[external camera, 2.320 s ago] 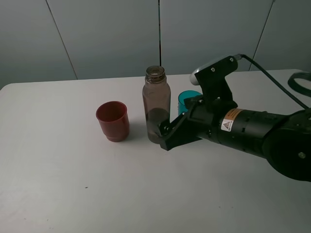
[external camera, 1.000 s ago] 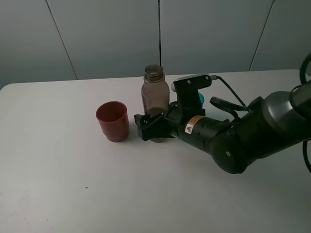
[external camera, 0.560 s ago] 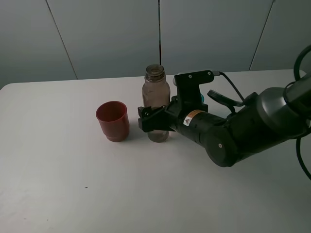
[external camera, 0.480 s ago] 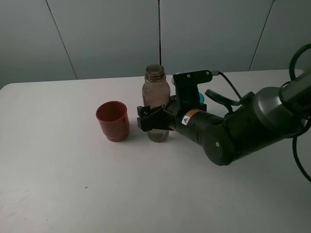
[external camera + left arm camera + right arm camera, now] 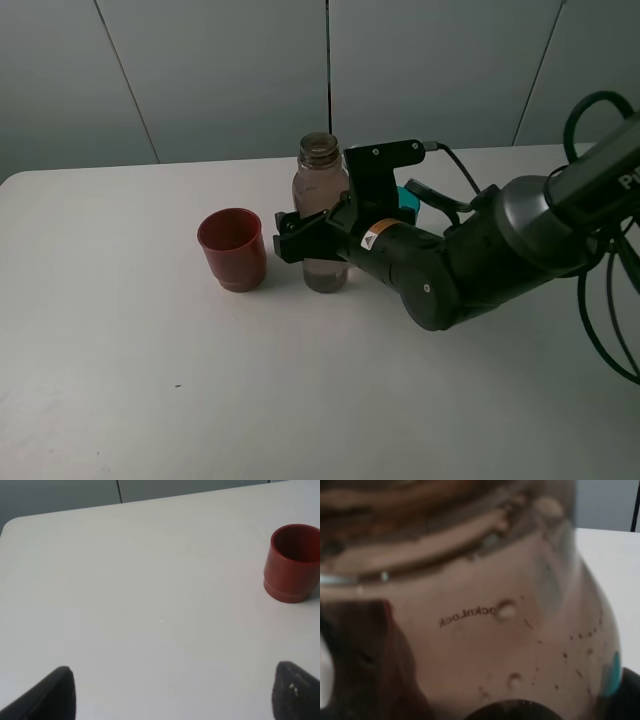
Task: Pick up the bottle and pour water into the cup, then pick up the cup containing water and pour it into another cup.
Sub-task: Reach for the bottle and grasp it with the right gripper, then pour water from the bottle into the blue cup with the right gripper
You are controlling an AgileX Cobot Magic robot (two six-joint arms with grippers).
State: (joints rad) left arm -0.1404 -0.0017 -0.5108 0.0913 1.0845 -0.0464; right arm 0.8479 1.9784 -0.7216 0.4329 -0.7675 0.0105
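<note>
Clamping the bottle [image 5: 320, 190] at mid-height with the right gripper [image 5: 312, 232], closed tight against both sides of it. Standing upright on the table [image 5: 120, 380], capless, base down, toward the far edge near the middle. Filling nearly the whole right wrist view, smoky brown, with embossed lettering [image 5: 468, 616] seen mirrored, roughly "LockLock". Carrying a warning sticker [image 5: 374, 238] on the right arm: yellow triangle plus an orange-and-white strip, print too small to read. Peeking out from behind that arm, near the bottle: the teal cup [image 5: 404, 199], mostly hidden. Sitting upright just beside the bottle on its other side, not touching: the red cup [image 5: 232, 248], rim up. Hovering over bare table with the left gripper [image 5: 175, 697], spread wide, holding nothing, only dark tips showing at the corners of the left wrist view.
</note>
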